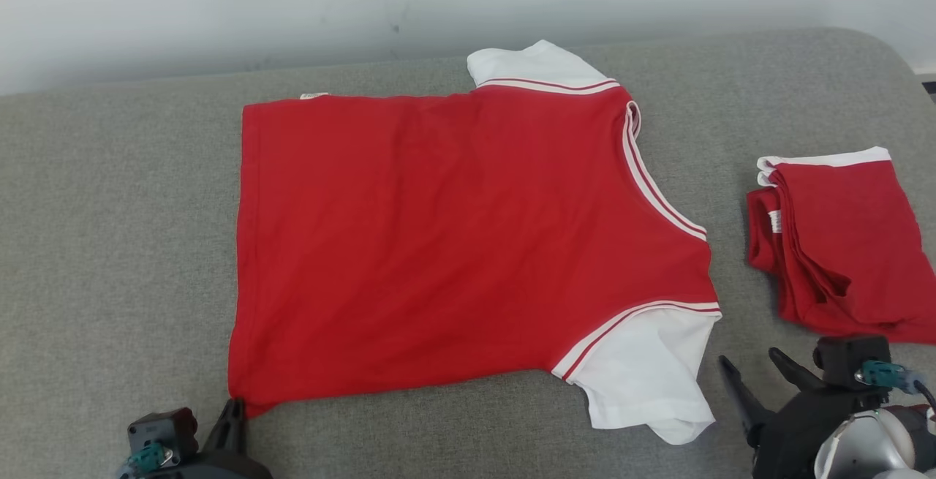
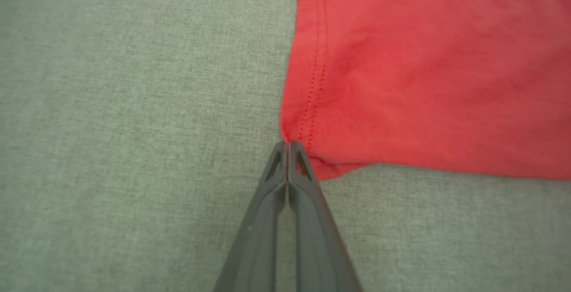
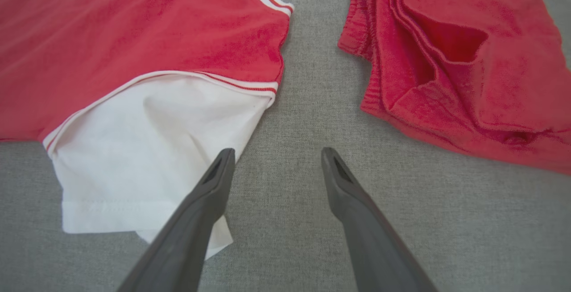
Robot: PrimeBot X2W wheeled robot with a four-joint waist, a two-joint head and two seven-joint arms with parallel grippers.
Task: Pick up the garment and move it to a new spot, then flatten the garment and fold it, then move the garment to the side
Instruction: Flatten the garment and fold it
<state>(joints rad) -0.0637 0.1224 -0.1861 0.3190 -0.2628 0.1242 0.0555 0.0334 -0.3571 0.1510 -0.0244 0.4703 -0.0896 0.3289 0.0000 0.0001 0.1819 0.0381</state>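
The red shirt (image 1: 468,245) lies spread flat and unfolded, so folding and moving it aside look left to do. The left gripper (image 2: 285,145), fingers closed, touches the shirt's hem corner; whether it pinches cloth is unclear. The right gripper (image 3: 277,151) stands wide just beside the shirt's near white sleeve (image 3: 147,149).

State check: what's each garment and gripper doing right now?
Red shirt: unfolded, spread flat on the grey surface.
Folded red garment: folded, lying to the shirt's right, apart from it.
Left gripper: shut, tips at the shirt's hem corner.
Right gripper: open, holding nothing, by the near white sleeve.
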